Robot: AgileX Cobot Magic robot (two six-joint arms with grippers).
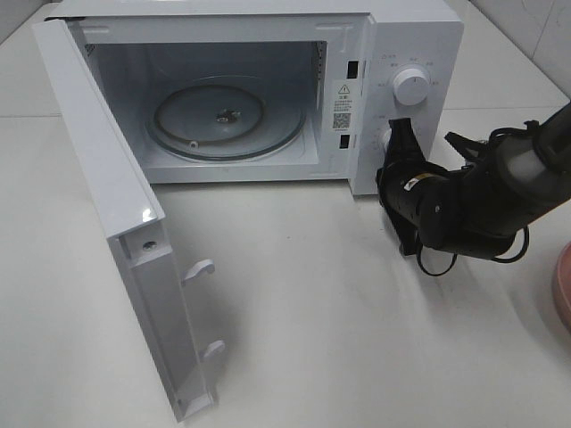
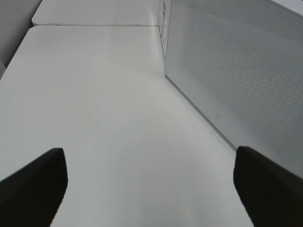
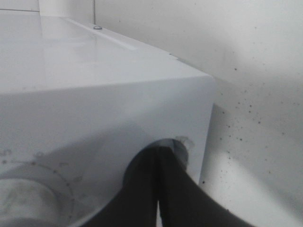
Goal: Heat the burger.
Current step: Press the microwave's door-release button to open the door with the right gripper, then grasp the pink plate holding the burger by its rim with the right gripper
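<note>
Door (image 1: 116, 232) open, turntable (image 1: 223, 116) bare. Right pincer (image 1: 399, 129) shut at lower knob (image 3: 182, 144) of microwave (image 1: 419, 36); left pincer (image 2: 147, 156) wide, empty. Burger out of view, pink plate rim (image 1: 562, 294) at 4 o'clock. Next guess: load burger.

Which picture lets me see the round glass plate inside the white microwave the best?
The exterior high view: the white microwave's door hangs open, so the whole round glass turntable shows. The left wrist view shows only a dotted white panel; the right wrist view only the control panel corner.

The microwave casing (image 1: 397, 27) looks glossy white, its turntable (image 1: 268, 111) clear glass, the worktop (image 1: 339, 303) smooth and matt.
</note>
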